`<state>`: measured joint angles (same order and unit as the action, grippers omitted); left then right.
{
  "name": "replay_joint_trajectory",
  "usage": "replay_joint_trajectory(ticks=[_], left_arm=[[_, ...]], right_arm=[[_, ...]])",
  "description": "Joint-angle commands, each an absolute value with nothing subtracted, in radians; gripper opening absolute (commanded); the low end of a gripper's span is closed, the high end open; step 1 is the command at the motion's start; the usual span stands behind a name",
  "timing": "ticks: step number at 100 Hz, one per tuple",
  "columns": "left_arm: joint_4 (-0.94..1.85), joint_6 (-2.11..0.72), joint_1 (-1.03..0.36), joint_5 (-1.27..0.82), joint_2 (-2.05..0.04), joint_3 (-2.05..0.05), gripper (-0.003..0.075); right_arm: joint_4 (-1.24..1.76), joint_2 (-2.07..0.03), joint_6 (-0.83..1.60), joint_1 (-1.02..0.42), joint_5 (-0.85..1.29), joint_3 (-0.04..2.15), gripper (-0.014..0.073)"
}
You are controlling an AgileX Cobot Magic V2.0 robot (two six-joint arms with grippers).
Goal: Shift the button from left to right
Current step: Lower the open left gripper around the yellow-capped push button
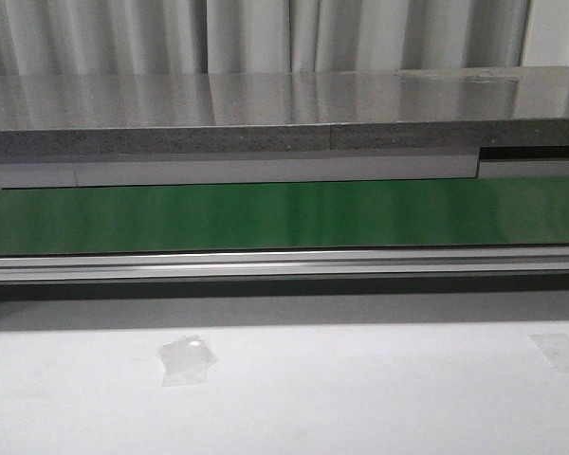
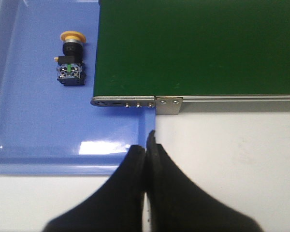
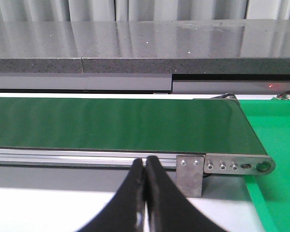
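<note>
Yellow marks the round head of the button (image 2: 71, 59), which lies on its side in a blue tray (image 2: 34, 130), its black boxy body with small green marks turned toward the tray's near rim and its head pointing away. It sits just beside the end of the green conveyor belt (image 2: 198, 46), apart from it by a thin strip of blue. In the left wrist view the left gripper (image 2: 145, 147) hangs over the tray's near edge, its two black fingers pressed together with nothing between them, well apart from the button. The belt's metal end bracket (image 2: 166, 105) lies just beyond the fingertips. In the right wrist view the right gripper (image 3: 144, 164) is likewise closed and empty, its tips in front of the belt's aluminium side rail (image 3: 82, 157), near the silver bracket (image 3: 191, 174) at the belt's other end; a bright green surface (image 3: 275, 130), possibly a tray, lies past that end, though too little of it shows to be sure. The front view shows the belt running across a white table (image 1: 360, 398), a grey stone-like ledge (image 1: 284, 114) behind it, and scraps of clear tape (image 1: 187, 358) on the tabletop; neither arm appears there.
</note>
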<state>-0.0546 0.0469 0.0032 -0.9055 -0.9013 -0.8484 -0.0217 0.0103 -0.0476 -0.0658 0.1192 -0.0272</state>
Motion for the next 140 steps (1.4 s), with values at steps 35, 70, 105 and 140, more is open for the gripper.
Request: replay_joint_trajectory(ticks=[35,70,105,140], left_arm=[[-0.046,0.048,0.006,-0.86,-0.896,-0.885,0.0692],[-0.006,0.062,0.008,-0.845,-0.896,-0.887,0.0657],[-0.103,0.104,0.084,-0.857,-1.066,-1.08,0.0657],[-0.103,0.081,0.264,-0.837,-1.35,-1.274,0.0657]], right_arm=[[-0.026,0.029,-0.045,-0.065,0.035,-0.013,-0.0068],[-0.026,0.029,-0.045,-0.065,0.035,-0.013,-0.0068],[-0.026,0.029,-0.045,-0.065,0.035,-0.013,-0.0068],[-0.026,0.029,-0.045,-0.065,0.035,-0.013,-0.0068]])
